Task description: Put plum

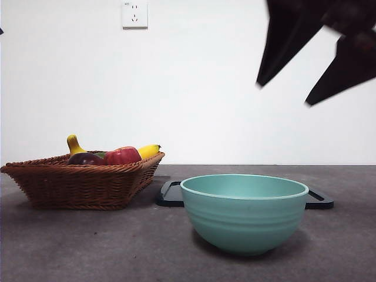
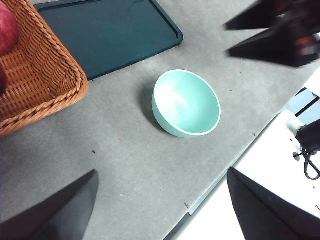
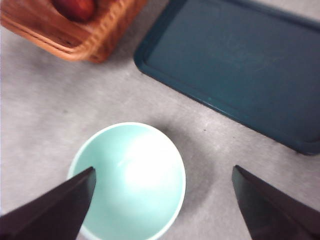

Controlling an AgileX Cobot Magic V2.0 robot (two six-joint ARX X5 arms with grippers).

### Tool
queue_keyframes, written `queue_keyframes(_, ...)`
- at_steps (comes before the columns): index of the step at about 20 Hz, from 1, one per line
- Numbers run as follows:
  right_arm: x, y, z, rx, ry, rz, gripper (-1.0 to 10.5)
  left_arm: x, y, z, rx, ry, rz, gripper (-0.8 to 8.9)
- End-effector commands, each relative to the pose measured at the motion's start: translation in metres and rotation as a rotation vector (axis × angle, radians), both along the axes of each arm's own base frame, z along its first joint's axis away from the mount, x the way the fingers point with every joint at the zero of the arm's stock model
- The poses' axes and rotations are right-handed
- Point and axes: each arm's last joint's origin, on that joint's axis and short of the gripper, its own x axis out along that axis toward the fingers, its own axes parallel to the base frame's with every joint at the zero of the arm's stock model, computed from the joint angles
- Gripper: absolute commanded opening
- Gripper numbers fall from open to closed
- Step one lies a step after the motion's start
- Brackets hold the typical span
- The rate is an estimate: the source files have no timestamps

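Front view shows the plum [image 1: 86, 158] in the wicker basket [image 1: 82, 185], touching the red apple [image 1: 123, 155]. My right pincer [image 3: 160, 200] hangs open above the teal bowl [image 3: 130, 180], left pincer [image 2: 160, 200] open too. I could grab the apple by mistake

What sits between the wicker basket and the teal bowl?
Only bare grey table. The left wrist view shows the wicker basket and teal bowl apart, with nothing between them. The dark tray lies behind that stretch.
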Motion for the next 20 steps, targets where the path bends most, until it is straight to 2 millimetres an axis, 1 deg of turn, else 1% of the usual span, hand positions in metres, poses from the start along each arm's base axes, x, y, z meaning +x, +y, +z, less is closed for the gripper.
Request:
queue_keyframes(1, -0.014, -0.008, 0.016, 0.039, -0.035, 0.007, 4.4, 0.001, -0.001, 0.004, -0.004, -0.024, -0.014, 4.02)
queue_keyframes(6, -0.051, -0.029, 0.027, 0.091, 0.028, 0.090, 4.4, 0.001, -0.001, 0.004, -0.004, -0.023, -0.013, 4.02)
queue_keyframes(8, -0.063, -0.036, 0.030, 0.124, 0.044, 0.130, 4.4, 0.001, -0.001, 0.004, -0.003, -0.023, -0.014, 4.02)
queue_keyframes(10, -0.070, -0.040, 0.033, 0.141, 0.034, 0.141, 4.4, 0.001, -0.001, 0.004, -0.003, -0.023, -0.014, 4.02)
queue_keyframes(14, -0.075, -0.044, 0.036, 0.154, 0.002, 0.138, 4.3, 0.001, -0.001, 0.004, -0.004, -0.023, -0.013, 4.02)
queue_keyframes(20, -0.075, -0.044, 0.036, 0.155, 0.000, 0.138, 4.2, 0.001, -0.001, 0.004, -0.003, -0.022, -0.014, 4.01)
